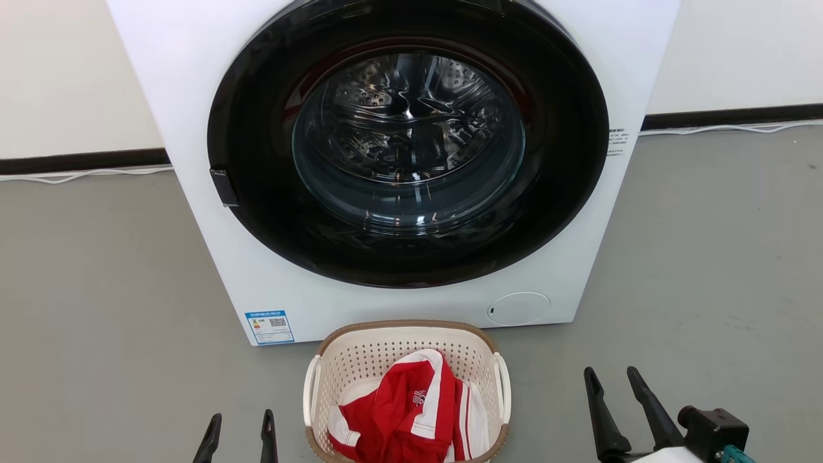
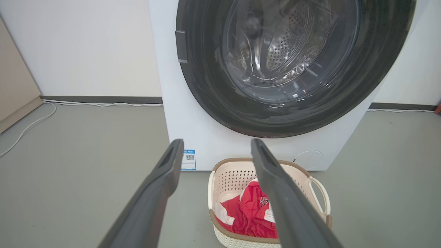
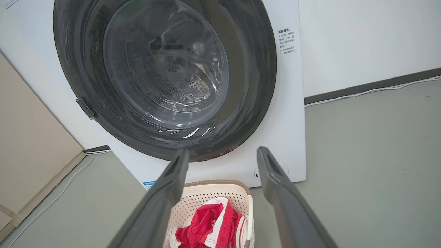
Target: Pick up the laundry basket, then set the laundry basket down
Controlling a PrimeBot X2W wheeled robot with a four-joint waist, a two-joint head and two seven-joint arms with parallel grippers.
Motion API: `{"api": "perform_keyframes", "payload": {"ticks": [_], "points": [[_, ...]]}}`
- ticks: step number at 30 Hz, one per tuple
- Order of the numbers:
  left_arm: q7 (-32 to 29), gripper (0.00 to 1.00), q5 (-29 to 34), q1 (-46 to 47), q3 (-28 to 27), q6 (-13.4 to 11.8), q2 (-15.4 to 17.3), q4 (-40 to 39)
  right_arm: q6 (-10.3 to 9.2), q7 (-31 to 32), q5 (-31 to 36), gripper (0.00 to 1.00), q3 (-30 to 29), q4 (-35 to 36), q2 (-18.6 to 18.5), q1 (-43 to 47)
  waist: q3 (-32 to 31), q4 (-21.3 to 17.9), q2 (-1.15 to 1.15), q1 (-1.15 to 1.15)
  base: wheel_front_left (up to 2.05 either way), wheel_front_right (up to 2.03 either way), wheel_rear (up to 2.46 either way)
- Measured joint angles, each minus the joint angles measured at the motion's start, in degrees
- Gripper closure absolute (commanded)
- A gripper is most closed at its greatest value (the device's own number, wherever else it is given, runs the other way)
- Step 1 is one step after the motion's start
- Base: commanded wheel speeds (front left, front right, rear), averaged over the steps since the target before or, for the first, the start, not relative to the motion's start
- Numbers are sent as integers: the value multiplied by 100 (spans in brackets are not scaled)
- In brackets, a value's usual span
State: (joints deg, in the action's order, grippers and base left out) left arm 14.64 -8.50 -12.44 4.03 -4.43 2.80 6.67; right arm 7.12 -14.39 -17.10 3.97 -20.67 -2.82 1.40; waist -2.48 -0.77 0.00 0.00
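Far left, grey floor (image 1: 83,289) runs back to a pale wall (image 1: 64,71) with a dark skirting strip. A white cable (image 1: 77,173) lies along its foot. At the lower left of my head view, my left gripper (image 1: 241,415) pokes up from the bottom edge. Its two dark fingers are spread apart with nothing between them. It sits just left of the laundry basket (image 1: 360,329) without touching it. In my left wrist view these fingers (image 2: 162,186) stand wide, the basket lies beyond them on the floor, and a beige panel (image 2: 13,86) fills that view's left edge.

In the middle stands a white front-loading washing machine (image 1: 186,83). Its round dark door (image 1: 257,212) has a glass window showing a shiny metal drum (image 1: 408,122). A blue label (image 1: 270,326) is stuck at the machine's lower left corner, and a round flap (image 1: 518,308) sits at its lower right.

The laundry basket is cream with small holes, a brown rim and a white loop handle on each side. It rests on the floor right in front of the machine, between my two grippers. A crumpled red and white garment (image 1: 402,411) lies inside it.

At the lower right, my right gripper (image 1: 611,372) rises near the basket but apart from it, fingers parted and holding nothing. Grey floor spreads beyond it to the right
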Motion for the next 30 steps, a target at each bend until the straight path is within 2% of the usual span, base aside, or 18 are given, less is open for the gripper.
{"api": "perform_keyframes", "payload": {"ticks": [20, 21, 25, 30], "points": [[0, 0, 99, 1, -18, -13, 0, -230, 0, 0, -53, 0, -212, 326, 2, -2, 85, 26, 0, 0, 0, 0, 0], [1, 100, 99, -1, -19, -19, -3, -253, -1, 0, -48, 100, -215, 327, 3, 0, 96, 29, 0, 0, 0, 0, 0], [-10, 100, 85, -30, -5, -11, -51, 9, -5, 11, -69, 100, -196, 102, 12, 111, 98, 31, 0, 0, 0, 0, 0], [-62, 100, -254, -38, -8, 0, -48, 41, -5, 79, -333, 100, -208, 88, 13, 150, 96, 31, 0, 3, 0, 0, 0]]}}
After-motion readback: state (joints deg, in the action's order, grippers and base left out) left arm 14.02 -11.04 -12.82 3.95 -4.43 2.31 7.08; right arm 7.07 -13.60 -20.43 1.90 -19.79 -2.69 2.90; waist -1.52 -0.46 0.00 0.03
